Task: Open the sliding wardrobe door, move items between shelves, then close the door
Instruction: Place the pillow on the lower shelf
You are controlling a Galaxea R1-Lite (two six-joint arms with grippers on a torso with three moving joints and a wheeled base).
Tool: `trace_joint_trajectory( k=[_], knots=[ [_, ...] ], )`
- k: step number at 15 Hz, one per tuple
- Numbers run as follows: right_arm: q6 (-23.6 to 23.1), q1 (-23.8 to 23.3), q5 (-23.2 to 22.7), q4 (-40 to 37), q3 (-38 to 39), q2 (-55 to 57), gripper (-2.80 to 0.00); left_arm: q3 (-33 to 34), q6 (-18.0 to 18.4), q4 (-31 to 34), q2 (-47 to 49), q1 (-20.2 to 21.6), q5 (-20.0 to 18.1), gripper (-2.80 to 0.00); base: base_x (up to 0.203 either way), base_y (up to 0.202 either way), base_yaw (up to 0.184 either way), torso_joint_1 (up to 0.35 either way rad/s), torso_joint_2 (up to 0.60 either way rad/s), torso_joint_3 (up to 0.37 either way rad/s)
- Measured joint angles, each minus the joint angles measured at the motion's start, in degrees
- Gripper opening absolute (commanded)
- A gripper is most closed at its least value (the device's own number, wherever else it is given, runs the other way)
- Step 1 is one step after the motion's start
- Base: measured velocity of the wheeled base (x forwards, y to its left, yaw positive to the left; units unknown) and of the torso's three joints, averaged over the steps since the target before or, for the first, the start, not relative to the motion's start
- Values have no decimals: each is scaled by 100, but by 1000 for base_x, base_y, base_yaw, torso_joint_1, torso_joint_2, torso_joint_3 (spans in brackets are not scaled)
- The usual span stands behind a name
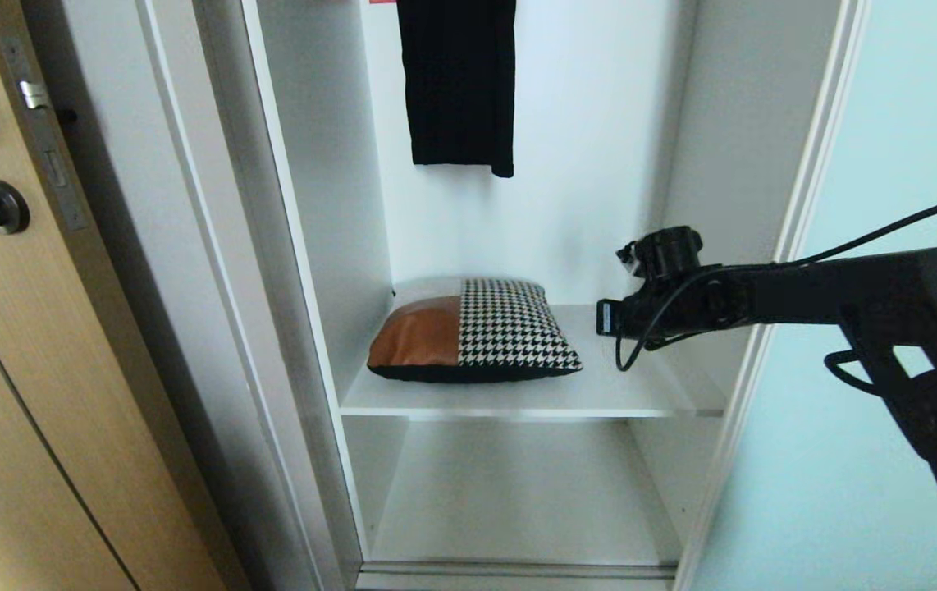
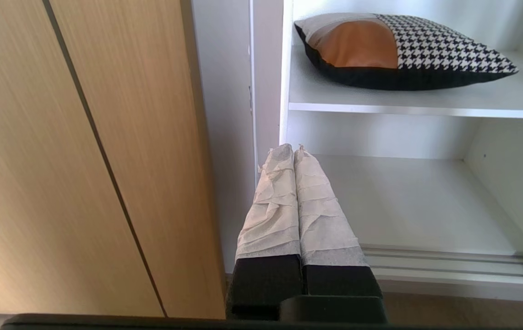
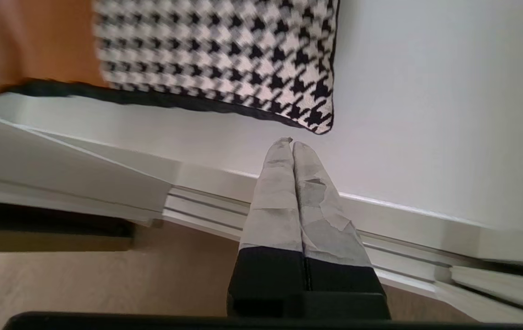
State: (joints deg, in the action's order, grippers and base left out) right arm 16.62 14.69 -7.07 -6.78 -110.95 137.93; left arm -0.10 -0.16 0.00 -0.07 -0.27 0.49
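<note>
Reaching into the wardrobe, my right gripper (image 3: 292, 143) had its taped fingers pressed together on nothing, beside the pillow (image 1: 475, 330) lying on the upper shelf (image 1: 518, 398); my left gripper (image 2: 292, 149) was likewise clamped empty.

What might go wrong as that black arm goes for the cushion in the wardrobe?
The right gripper is shut, so it may shove the pillow deeper along the shelf rather than grasp it. The arm's loose cable passes close to the sliding wardrobe door frame and might snag.
</note>
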Motion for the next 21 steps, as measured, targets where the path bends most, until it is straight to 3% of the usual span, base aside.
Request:
trace_joint_trajectory(
  k=[8,15,21],
  knots=[
    [-80,-55,-168,1192,-28,1057,-280,0,0,0,0,0,-2,-280,0,0,0,0,0,0],
    [-440,-22,-106,1944,-19,1514,-280,0,0,0,0,0,2,-280,0,0,0,0,0,0],
    [-640,-13,81,2030,-28,1590,-280,0,0,0,0,0,0,-280,0,0,0,0,0,0]
  ],
)
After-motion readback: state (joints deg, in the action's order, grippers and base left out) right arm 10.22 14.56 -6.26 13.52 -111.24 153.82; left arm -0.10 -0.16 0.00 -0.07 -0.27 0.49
